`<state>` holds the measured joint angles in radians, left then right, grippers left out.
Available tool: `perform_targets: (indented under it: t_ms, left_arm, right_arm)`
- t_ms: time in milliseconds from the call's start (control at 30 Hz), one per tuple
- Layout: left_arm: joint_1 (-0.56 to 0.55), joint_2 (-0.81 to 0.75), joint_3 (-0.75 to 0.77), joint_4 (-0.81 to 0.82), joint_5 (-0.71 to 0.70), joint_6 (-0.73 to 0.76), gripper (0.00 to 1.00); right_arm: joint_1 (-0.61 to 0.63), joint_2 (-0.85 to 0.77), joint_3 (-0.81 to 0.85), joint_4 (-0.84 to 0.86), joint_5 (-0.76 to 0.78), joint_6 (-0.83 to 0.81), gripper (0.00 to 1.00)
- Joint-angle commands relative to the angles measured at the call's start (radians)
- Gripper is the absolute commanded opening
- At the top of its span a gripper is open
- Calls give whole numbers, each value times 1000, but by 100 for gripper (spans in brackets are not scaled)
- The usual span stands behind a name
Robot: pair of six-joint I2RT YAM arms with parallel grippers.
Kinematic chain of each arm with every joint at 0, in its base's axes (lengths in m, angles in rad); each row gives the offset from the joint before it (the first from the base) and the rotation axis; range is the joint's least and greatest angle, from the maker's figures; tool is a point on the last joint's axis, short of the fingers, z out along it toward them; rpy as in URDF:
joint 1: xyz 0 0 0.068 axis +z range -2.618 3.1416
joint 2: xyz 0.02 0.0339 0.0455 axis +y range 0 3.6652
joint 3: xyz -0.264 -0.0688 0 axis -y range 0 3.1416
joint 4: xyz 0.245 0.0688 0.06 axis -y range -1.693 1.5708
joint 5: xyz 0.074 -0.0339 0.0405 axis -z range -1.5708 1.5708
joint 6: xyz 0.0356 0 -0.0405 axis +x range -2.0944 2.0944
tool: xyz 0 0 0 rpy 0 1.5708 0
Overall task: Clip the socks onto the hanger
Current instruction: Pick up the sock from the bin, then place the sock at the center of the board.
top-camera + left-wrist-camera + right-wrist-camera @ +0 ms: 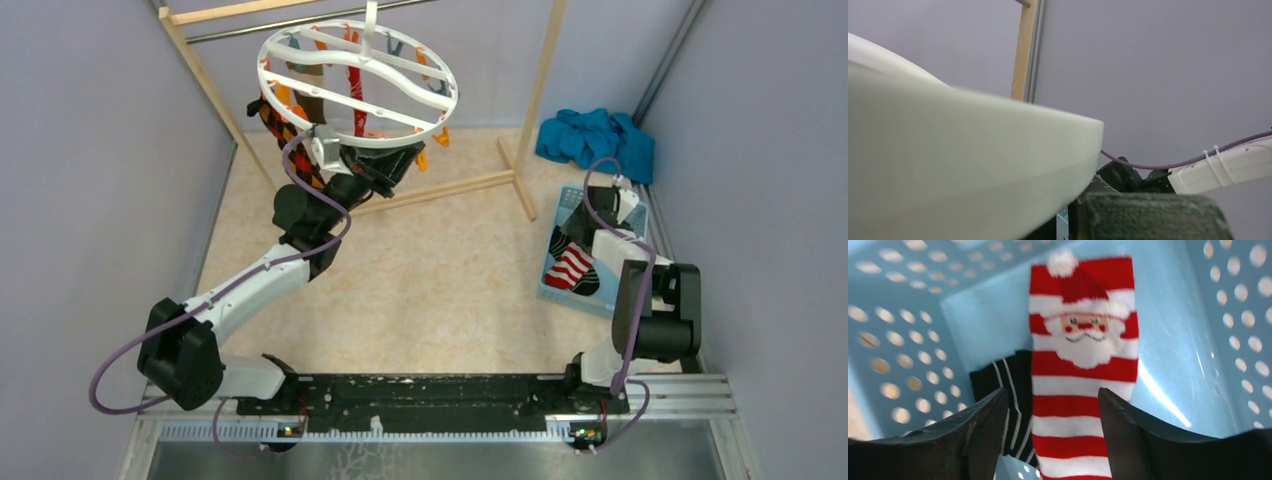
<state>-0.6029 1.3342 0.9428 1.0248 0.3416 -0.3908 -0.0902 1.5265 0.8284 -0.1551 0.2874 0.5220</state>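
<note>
Striped sock (pixel 1083 390) located in blue basket (pixel 898 365); pick step in hand. Right jaws noted wide open, empty, over it; descent and closure judged required. Left jaws closed by hanger (pixel 370 142) rim.

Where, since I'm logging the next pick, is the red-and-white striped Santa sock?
The Santa sock lies in the light-blue perforated plastic basket on the top view's right, beside a black thin-striped sock, below the open jaws of the right gripper.

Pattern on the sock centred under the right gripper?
The sock: red-and-white stripes with a Santa face; right wrist view.
</note>
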Motion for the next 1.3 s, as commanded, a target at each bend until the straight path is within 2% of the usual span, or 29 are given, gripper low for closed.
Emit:
perform_targets:
  t_ms: [0, 67, 200, 333, 567, 633, 667, 733, 767, 833, 867, 933, 1133, 1267]
  left_arm:
    - [-3, 7, -3, -18, 49, -7, 0]
    - [-3, 10, -5, -14, 53, -10, 0]
    - [-3, 10, -7, -15, 52, -10, 0]
    - [-3, -2, -4, -32, 47, 7, 0]
    - [-3, -11, -1, -49, 42, 21, 0]
    - [-4, -8, 0, -49, 42, 20, 0]
    - [-4, -8, 1, -49, 42, 18, 0]
    - [-4, -6, -1, -48, 43, 14, 0]
    - [-4, -5, -1, -47, 43, 12, 0]
    - [-3, 0, 0, -44, 46, 9, 0]
    - [-3, 1, 1, -41, 48, 7, 0]
    - [-3, 4, 3, -41, 51, 3, 0]
    - [-3, -1, 4, -55, 44, 16, 0]
    - [-4, 2, 5, -51, 48, 18, 0]
  right_arm:
    - [-5, -42, -97, 66, 1, 19, 60]
    - [-6, -35, -110, 69, -14, 21, 49]
    - [-6, -6, -92, 66, -36, 28, 35]
    - [-6, -26, -81, 74, -44, 41, 0]
    - [-6, -214, -40, 42, -74, 52, 0]
    - [-6, -281, -16, 24, -73, 39, 9]
    - [-6, -325, -2, 17, -74, 25, 9]
    - [-6, -377, 20, 10, -83, 5, 1]
    - [-6, -396, 30, 7, -94, -2, 0]
    - [-6, -416, 45, 13, -129, -16, 12]
    - [-6, -415, 50, 11, -139, -19, 14]
    - [-6, -399, 59, 1, -154, -27, 0]
    - [12, -403, 78, 34, -296, 19, 0]
    - [158, -365, 132, 61, -329, -32, 0]
